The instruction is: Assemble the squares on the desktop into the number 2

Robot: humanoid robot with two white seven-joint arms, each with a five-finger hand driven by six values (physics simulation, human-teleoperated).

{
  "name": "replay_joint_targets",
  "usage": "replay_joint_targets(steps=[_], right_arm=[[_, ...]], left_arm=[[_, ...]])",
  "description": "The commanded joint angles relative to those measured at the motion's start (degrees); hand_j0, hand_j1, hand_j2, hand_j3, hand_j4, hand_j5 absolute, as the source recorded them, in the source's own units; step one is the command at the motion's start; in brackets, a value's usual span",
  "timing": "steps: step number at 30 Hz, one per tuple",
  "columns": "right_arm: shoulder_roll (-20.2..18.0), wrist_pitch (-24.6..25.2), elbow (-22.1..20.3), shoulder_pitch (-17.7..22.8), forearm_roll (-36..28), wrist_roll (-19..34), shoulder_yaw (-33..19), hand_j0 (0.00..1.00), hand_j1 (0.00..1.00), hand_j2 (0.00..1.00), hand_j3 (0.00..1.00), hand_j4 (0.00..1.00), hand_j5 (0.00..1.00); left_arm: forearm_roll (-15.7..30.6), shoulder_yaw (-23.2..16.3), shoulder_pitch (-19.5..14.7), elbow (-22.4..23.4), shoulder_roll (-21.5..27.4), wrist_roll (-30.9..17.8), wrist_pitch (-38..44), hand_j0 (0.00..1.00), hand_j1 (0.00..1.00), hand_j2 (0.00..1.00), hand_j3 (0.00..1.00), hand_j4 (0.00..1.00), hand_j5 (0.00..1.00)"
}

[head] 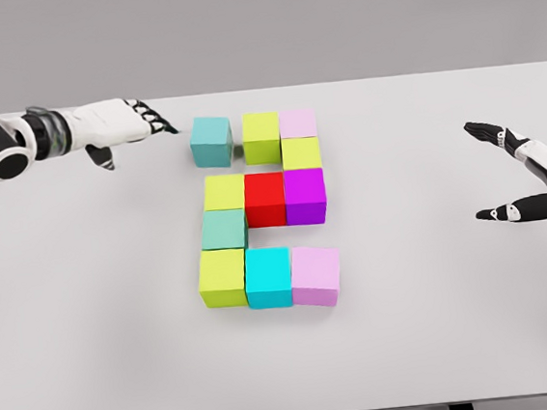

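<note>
Coloured cubes sit mid-table in a 2-like shape. The top row holds a teal cube [211,140], a lime cube [261,136] and a pale pink cube [298,123], with a small gap after the teal one. Below the pink one is a lime cube [301,154]. The middle row is lime [224,192], red [264,199] and purple [305,196]. A green-teal cube [224,230] links down to the bottom row of lime [223,277], cyan [268,277] and pink [316,275]. My left hand [140,123] hovers open just left of the teal cube. My right hand [514,170] is open at the right edge.
The white table [440,325] stretches wide around the cubes, with its front edge near the bottom of the view. Dark supports show under that edge.
</note>
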Motion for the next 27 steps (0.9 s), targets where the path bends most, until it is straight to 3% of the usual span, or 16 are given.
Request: replay_joint_targets(steps=[1,6,27], right_arm=[[-0.1,0.1,-0.1,0.0,-0.4,0.0,0.0,1.00,1.00,1.00,1.00,1.00,1.00],[-0.1,0.1,0.0,0.0,-0.4,0.0,0.0,1.00,1.00,1.00,1.00,1.00,1.00],[-0.1,0.1,0.0,0.0,-0.4,0.0,0.0,1.00,1.00,1.00,1.00,1.00,1.00]], left_arm=[[0.7,-0.3,0.0,-2.0,1.8,0.0,0.1,1.00,1.00,1.00,1.00,1.00,1.00],[1.1,-2.0,0.8,-5.3,3.6,0.0,0.1,1.00,1.00,1.00,1.00,1.00,1.00],[1.3,-3.3,1.5,-7.7,2.8,0.0,0.1,1.00,1.00,1.00,1.00,1.00,1.00]])
